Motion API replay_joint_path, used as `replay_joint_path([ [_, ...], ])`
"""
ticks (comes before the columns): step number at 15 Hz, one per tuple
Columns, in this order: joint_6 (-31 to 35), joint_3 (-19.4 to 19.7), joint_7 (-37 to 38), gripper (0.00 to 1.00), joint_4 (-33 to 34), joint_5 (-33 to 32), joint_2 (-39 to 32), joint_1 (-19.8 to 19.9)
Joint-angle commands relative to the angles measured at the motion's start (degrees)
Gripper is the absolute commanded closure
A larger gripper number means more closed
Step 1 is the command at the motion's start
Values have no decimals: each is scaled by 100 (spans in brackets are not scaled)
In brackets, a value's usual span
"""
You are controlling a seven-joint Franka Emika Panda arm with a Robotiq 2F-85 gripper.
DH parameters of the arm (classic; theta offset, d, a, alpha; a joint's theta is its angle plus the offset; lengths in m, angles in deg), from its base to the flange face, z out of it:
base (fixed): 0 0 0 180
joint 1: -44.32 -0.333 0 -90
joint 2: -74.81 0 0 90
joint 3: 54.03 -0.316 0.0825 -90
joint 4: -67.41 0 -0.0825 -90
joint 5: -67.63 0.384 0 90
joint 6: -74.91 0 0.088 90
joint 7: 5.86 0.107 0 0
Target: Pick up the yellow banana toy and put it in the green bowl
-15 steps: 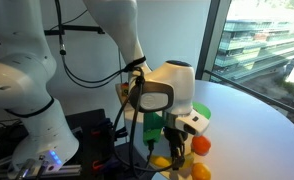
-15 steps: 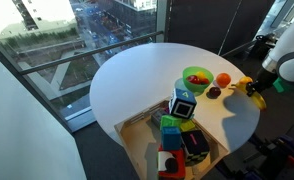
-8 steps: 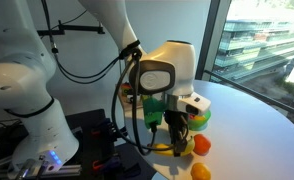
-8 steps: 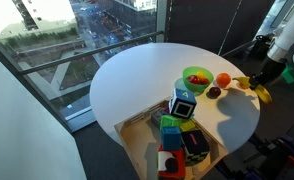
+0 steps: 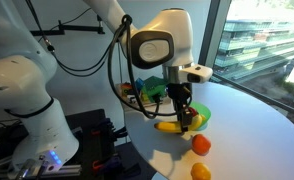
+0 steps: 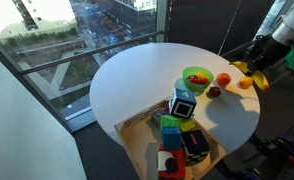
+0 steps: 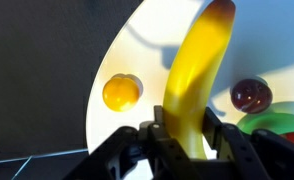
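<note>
The claw (image 7: 184, 135) is pinching the banana (image 7: 197, 70) around its middle and seems to hold it in the air above the counter (image 6: 137, 80). In the wrist view the long axis of the banana runs straight away from the claw. In an exterior view the bowl (image 6: 187, 80) lies to the side of the claw, beyond an orange ball (image 6: 223, 79). I judge the next move is a sideways carry until the banana hangs over the bowl

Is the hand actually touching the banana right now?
Touching. The wrist view shows the hand closed on the banana, its fingers pressed against both sides with no gap.
</note>
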Motion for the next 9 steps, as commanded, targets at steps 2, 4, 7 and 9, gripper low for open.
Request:
replay_joint_path([
  [2, -248, -439, 432, 84, 264, 22, 97, 126],
  [4, -274, -566, 606, 84, 398, 33, 8, 114],
  [7, -575, -701, 746, 84, 702, 163, -179, 46],
  [9, -774, -771, 874, 84, 955, 186, -339, 20],
])
